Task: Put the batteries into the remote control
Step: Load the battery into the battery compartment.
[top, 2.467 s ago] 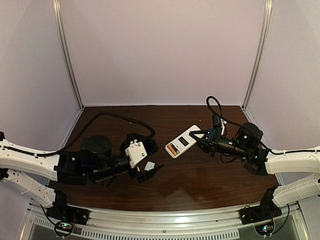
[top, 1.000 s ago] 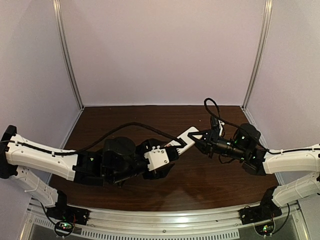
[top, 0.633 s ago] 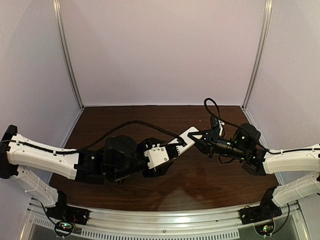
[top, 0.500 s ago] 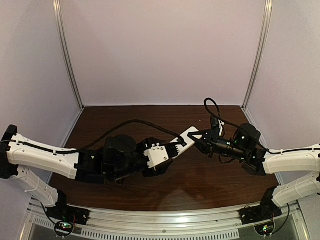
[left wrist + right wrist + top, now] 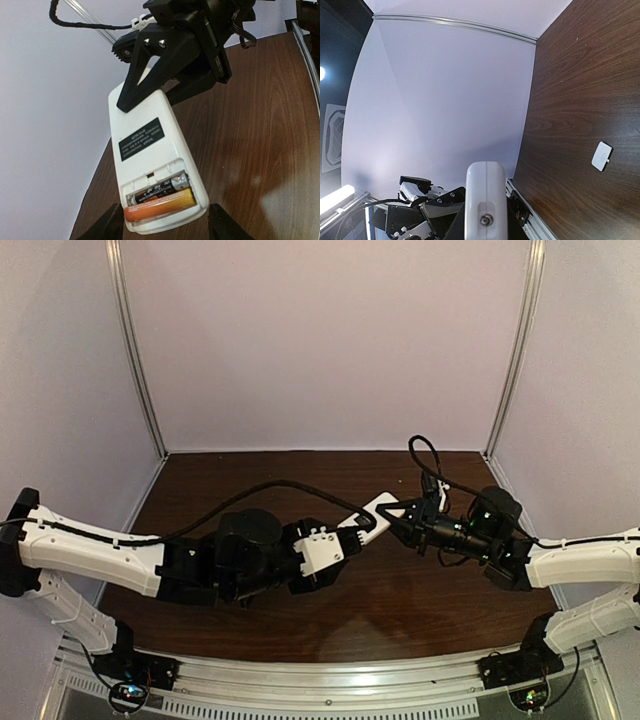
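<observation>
Closing in, the left tool [image 5: 164, 226] now straddles the remote control's [image 5: 147, 142] free end, jaws open but narrowing. The right tool [image 5: 392, 515] clamps its far end, aloft over the surface [image 5: 260, 150]. Both batteries [image 5: 160, 197] lie in its open back; only the cover [image 5: 601, 156] seems left.

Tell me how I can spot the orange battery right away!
Start at the brown table, where the right gripper holds the white remote control up by one end. At its other end an open recess holds two batteries lying side by side. The orange battery is the outer one, nearest the remote's end edge; the dark battery beside it is black and silvery.
</observation>
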Robot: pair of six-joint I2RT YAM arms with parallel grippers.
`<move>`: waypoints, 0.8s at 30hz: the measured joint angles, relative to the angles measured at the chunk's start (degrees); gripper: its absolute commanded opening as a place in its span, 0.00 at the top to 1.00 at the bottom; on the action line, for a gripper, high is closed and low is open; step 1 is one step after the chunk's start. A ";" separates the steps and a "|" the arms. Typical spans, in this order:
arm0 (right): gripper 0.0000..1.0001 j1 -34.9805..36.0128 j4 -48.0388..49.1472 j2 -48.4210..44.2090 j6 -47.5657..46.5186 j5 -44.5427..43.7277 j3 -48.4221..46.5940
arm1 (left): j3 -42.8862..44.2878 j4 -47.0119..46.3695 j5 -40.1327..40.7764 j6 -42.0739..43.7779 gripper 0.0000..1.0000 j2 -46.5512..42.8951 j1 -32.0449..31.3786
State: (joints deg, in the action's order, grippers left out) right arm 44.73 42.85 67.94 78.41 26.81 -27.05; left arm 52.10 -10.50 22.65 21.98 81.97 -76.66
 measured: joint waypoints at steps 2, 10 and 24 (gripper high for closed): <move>1.00 0.00 -0.02 0.00 0.02 0.00 0.00 | 0.28 0.31 -0.07 0.07 0.46 0.20 0.07; 1.00 -0.02 1.14 1.68 2.56 -0.11 1.31 | 1.09 2.38 1.44 2.03 0.49 2.34 0.04; 1.00 -0.04 8.07 5.86 11.21 -0.02 4.57 | 1.92 2.23 9.20 8.52 0.60 6.23 -2.12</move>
State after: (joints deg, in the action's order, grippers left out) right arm 44.69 50.92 73.80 89.62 26.79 -22.48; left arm 54.02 -8.27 31.86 30.50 88.20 -78.78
